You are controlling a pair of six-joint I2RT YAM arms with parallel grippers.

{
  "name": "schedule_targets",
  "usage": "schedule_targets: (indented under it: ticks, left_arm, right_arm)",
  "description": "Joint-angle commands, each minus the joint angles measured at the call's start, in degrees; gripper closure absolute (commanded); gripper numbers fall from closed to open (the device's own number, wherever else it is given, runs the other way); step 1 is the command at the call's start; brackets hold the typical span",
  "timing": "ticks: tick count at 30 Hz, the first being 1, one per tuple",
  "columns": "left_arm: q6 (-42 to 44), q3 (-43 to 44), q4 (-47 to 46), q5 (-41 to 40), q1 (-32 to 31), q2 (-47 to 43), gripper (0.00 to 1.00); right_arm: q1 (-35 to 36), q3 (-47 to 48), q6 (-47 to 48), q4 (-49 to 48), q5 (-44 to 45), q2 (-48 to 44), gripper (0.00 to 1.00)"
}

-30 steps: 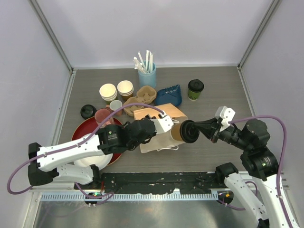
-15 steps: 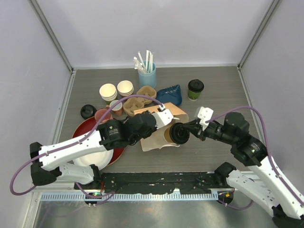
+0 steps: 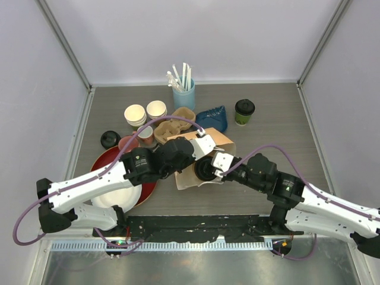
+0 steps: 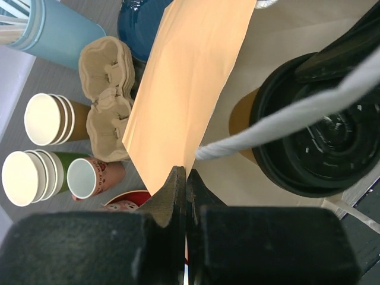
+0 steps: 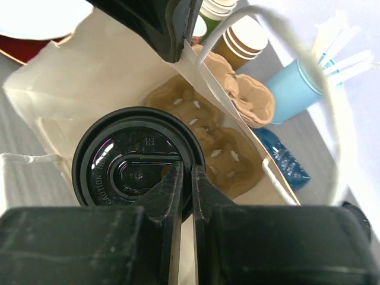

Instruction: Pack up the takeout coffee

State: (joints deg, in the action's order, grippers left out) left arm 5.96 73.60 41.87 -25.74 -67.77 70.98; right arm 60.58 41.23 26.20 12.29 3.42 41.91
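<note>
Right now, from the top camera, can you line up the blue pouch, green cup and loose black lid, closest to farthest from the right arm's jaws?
1. Blue pouch, straight behind, mid-table.
2. Green cup, back right.
3. Black lid, far left.

At the tips of the black right gripper (image 5: 186, 172) a kraft-brown cup (image 5: 113, 172) is showing a glossy black lid. Around it the paper bag (image 4: 190, 77) is showing tan outside, cream inside, with white cord handles. Beyond the black left gripper (image 4: 183, 177), a beige pulp carrier (image 4: 107, 89), a pink mug (image 4: 89, 177) and cream-rimmed brown and green stacked cups (image 4: 50, 119) are showing against the grey wood-grain table (image 3: 279, 107); a green cup (image 3: 244, 113) is wearing a black lid
</note>
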Motion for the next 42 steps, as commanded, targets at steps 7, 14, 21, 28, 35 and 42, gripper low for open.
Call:
schedule_targets:
  ticks: [7,14,21,28,35,42]
  left_arm:
    - [-1.21,1.72,1.72,6.13,1.67,-1.63,1.00]
    - [-1.30,2.42,1.73,6.58,1.76,-1.46,1.00]
    - [-1.21,3.12,1.20,5.35,2.29,-0.58,1.00]
    - [-1.30,4.79,1.29,5.96,3.26,1.00,1.00]
    - [-1.82,6.81,1.90,7.19,3.26,2.58,1.00]
    - [-1.39,6.55,2.34,8.42,3.26,2.67,1.00]
  right_arm:
    - [3.06,-4.93,7.12,-21.15,17.22,3.52,0.99]
    - [3.06,-15.03,0.88,-36.53,25.05,4.76,0.99]
    - [3.14,-15.75,-0.53,-42.96,16.37,8.62,0.99]
    - [3.32,-17.24,-3.43,-52.01,10.91,12.57,0.99]
    - [3.32,-16.45,0.86,-61.25,11.43,22.86,0.99]
    - [3.32,-15.75,4.74,-61.25,16.62,24.27,0.99]
